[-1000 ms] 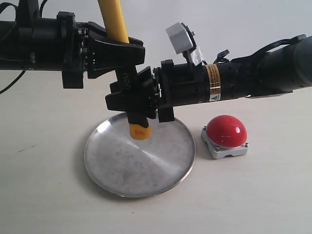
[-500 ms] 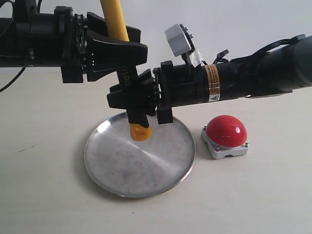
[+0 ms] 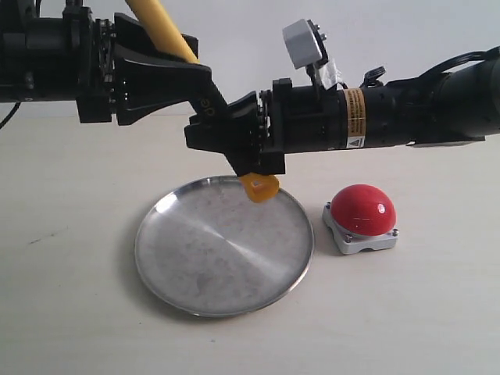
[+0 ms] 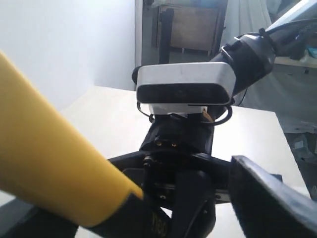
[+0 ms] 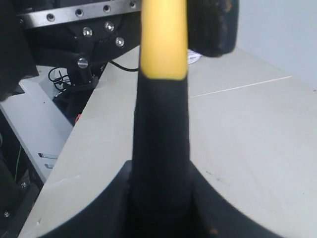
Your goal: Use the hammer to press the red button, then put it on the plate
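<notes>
right gripper (image 3: 220, 133): clamped on black handle of hammer (image 3: 207, 100) | hammer: tilted, yellow end above far rim of plate (image 3: 180, 269) | left gripper (image 3: 187, 74): jaws wide around yellow neck | plate: mid-worktop | red button (image 3: 362, 209): just beside plate, toward right edge

The hammer (image 3: 168, 37) shows a yellow neck, a black handle with pale lettering and a yellow end. The red button (image 3: 362, 208) is glossy red (white glare on its crown) on a grey base. The plate (image 3: 223, 262) is dull silver, mottled with scuffs. The left claw (image 3: 197, 66) and right claw (image 3: 207, 134) are matte black; a yellow-and-white label (image 3: 355, 119) bands the right arm (image 3: 437, 98). The counter (image 3: 70, 312) is off-white.
</notes>
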